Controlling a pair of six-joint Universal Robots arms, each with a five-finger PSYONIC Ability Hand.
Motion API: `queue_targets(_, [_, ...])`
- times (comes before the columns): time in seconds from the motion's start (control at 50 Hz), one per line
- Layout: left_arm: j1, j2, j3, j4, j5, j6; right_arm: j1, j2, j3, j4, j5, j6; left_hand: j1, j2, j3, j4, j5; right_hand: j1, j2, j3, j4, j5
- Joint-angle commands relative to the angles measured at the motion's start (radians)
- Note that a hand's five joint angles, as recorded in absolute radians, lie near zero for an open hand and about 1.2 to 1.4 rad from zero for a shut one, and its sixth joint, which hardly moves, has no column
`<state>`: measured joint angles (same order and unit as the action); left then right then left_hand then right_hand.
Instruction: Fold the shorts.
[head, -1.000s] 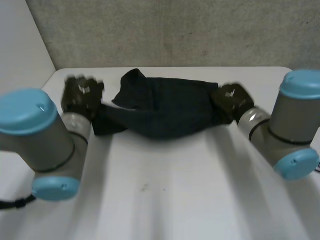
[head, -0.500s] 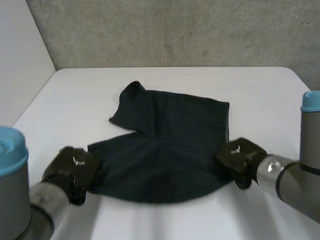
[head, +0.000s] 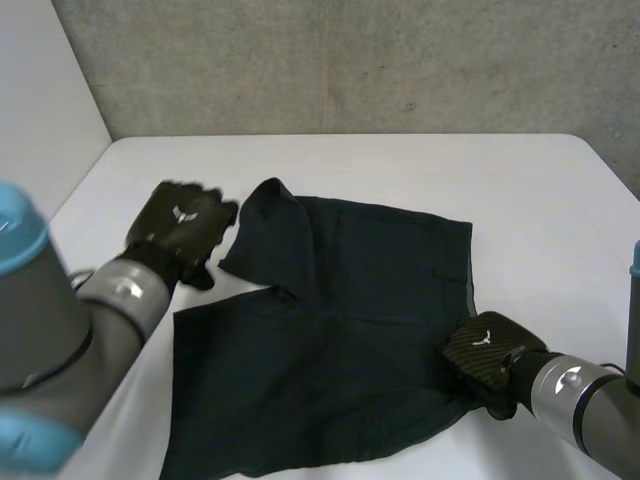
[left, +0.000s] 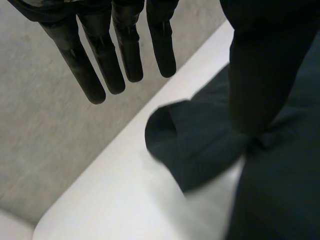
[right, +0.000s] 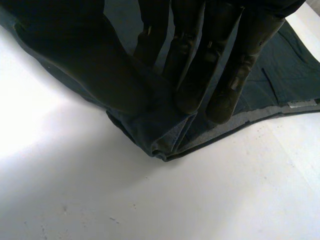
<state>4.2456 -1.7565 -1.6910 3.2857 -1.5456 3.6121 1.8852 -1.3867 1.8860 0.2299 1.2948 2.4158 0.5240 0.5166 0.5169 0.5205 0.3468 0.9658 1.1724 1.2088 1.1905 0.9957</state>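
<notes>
Dark blue cloth shorts (head: 330, 340) spread out on the white table (head: 500, 180), with one far corner (head: 270, 215) flipped over. Left black robot hand (head: 180, 232) just beside that flipped corner, long fingers (left: 102, 65) straight and apart, holding nothing. Right black robot hand (head: 485, 350) at the right edge of the shorts, thumb and fingers (right: 197, 75) pinching a bunched fold of cloth.

White table (head: 400, 170) occupies the centre and lower frame of the head view. Grey concrete wall (head: 350, 60) runs across the top. Plain white panel (head: 40, 100) stands upper left.
</notes>
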Motion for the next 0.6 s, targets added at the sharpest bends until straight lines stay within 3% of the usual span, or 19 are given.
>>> queue_targets(0.02, [0.059, -0.311, 0.261, 0.002, 0.162, -0.006, -0.001, 0.003, 0.035, -0.064, 0.001, 0.011, 0.115, 0.123, 0.122, 0.119, 0.118, 0.43, 0.224, 0.187, 0.206, 0.226])
queue_targets(0.18, [0.092, -0.576, 0.516, -0.128, 0.171, 0.004, -0.001, 0.005, 0.042, -0.086, 0.001, 0.011, 0.186, 0.193, 0.193, 0.189, 0.188, 0.43, 0.224, 0.187, 0.206, 0.226])
queue_targets(0.3, [0.099, -0.672, 0.625, -0.182, 0.173, 0.002, -0.014, 0.005, 0.044, -0.098, 0.001, 0.011, 0.203, 0.211, 0.21, 0.207, 0.206, 0.43, 0.224, 0.187, 0.206, 0.226])
queue_targets(0.42, [0.1, -0.71, 0.682, -0.181, 0.177, -0.001, -0.032, 0.005, 0.053, -0.115, 0.001, 0.011, 0.567, 0.574, 0.574, 0.57, 0.57, 0.43, 0.224, 0.187, 0.206, 0.226])
queue_targets(0.6, [0.099, -0.75, 0.697, -0.186, 0.17, 0.01, -0.048, 0.005, 0.059, -0.116, 0.001, 0.011, 0.784, 0.792, 0.791, 0.788, 0.787, 0.43, 0.224, 0.187, 0.206, 0.226])
